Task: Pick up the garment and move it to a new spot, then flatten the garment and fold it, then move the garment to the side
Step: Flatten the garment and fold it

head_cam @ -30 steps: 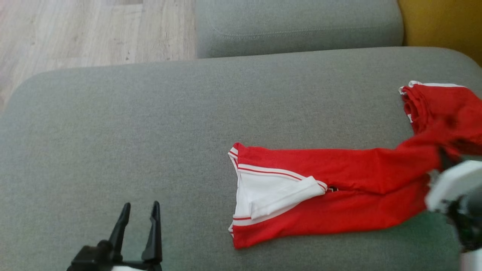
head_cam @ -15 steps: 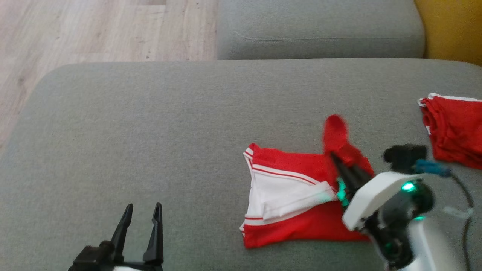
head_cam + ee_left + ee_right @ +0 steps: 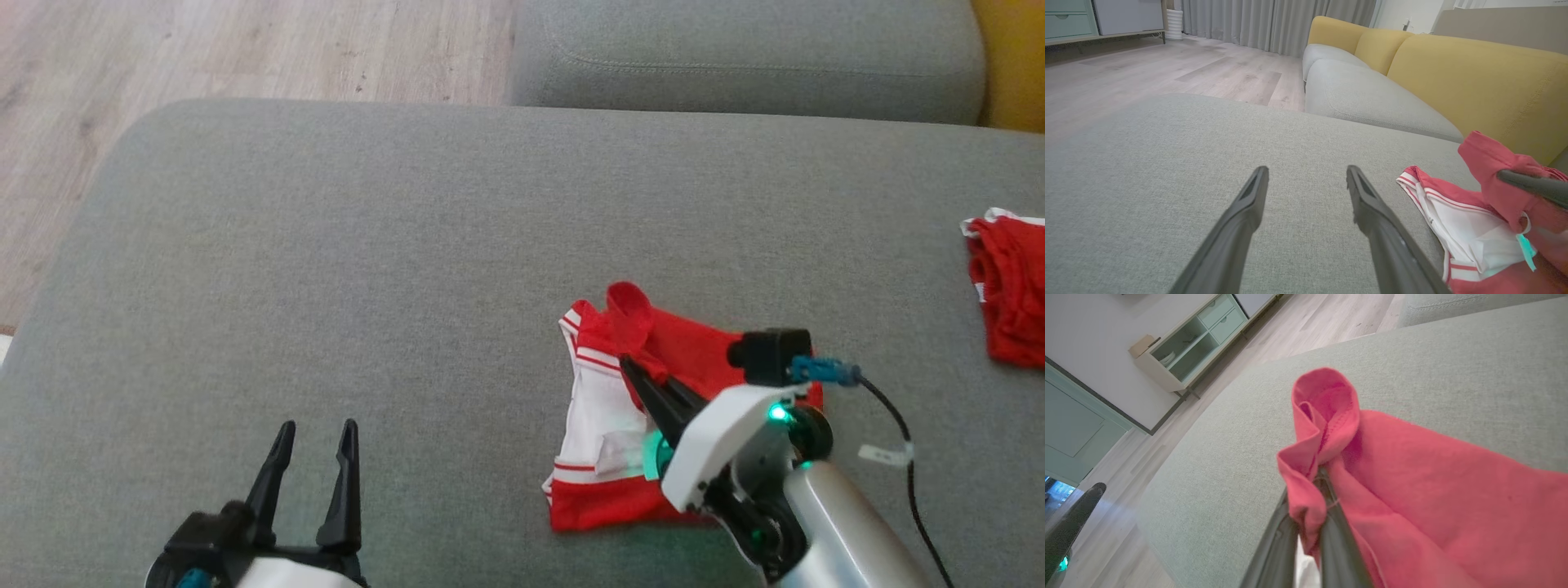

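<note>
**Red garment pinched above grey seat cushion**

Grey woven seat cushion (image 3: 367,245) takes up most of the head view. A second grey cushion (image 3: 735,57) butts against its far edge. Pale wood floor (image 3: 204,49) lies beyond on the left. In the left wrist view, yellow backrests (image 3: 1474,77) run along the sofa's right side.

Garment (image 3: 694,351): red with a white panel and red-and-white striped trim. It sits on the big cushion, right of middle, towards the near edge. Most of it lies flat on the fabric, partly folded, white panel to the left. One red hem is lifted off the rest and curls in a loop above the fingertips, seen up close in the right wrist view.

Another red cloth (image 3: 1008,286), folded into a bundle, lies at the right border, well apart from the garment.

Right gripper (image 3: 629,365): over the garment, fingers clenched tight on that raised red hem, cloth spilling to both sides of them. Green light glows on the wrist. A black cable (image 3: 894,425) trails off to the right across the cushion.

Left gripper (image 3: 318,429): lower left, above bare cushion, fingers spread wide and grasping nothing, well apart from the garment.
</note>
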Available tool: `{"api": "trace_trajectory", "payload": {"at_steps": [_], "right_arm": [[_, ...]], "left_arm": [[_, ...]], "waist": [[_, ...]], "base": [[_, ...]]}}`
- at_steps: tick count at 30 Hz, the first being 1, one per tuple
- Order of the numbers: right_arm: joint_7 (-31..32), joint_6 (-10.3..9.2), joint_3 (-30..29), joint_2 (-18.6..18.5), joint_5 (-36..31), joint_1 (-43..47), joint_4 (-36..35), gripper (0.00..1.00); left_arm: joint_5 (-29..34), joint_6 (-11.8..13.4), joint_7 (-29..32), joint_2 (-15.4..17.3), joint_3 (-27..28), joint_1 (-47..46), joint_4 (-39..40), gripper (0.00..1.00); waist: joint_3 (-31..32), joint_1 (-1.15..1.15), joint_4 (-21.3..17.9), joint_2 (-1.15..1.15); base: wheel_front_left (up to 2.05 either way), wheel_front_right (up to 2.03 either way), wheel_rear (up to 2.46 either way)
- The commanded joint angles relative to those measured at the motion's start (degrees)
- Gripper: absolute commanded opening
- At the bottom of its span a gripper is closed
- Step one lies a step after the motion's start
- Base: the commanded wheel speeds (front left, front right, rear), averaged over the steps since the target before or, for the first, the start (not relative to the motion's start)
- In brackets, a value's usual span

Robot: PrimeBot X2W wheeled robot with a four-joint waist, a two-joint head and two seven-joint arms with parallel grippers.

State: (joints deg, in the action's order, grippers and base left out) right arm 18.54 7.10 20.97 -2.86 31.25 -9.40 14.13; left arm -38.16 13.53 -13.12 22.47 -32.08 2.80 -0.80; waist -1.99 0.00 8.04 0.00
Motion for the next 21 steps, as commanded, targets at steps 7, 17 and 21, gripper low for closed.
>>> {"api": "trace_trajectory", "payload": {"at_steps": [7,17,21], "right_arm": [[-4.8,0.39,4.3,0.0,2.2,-7.6,5.8,1.00],[-9.8,0.39,4.4,0.0,2.9,-9.9,5.6,1.00],[-11.4,0.39,0.2,0.0,-1.2,-9.9,3.6,1.00]], "left_arm": [[0.6,-0.7,-0.4,-0.3,1.1,-3.6,0.4,1.00],[0.7,-1.0,-0.5,-1.1,0.0,-3.6,-0.2,1.00],[1.0,-1.0,-0.3,-1.5,-0.9,-3.7,-0.1,1.00]], "waist": [[-0.2,0.00,0.8,0.00],[0.5,0.00,-0.3,0.00],[0.7,0.00,-1.2,0.00]], "base": [[0.00,0.00,0.00],[0.00,0.00,0.00],[0.00,0.00,0.00]]}}
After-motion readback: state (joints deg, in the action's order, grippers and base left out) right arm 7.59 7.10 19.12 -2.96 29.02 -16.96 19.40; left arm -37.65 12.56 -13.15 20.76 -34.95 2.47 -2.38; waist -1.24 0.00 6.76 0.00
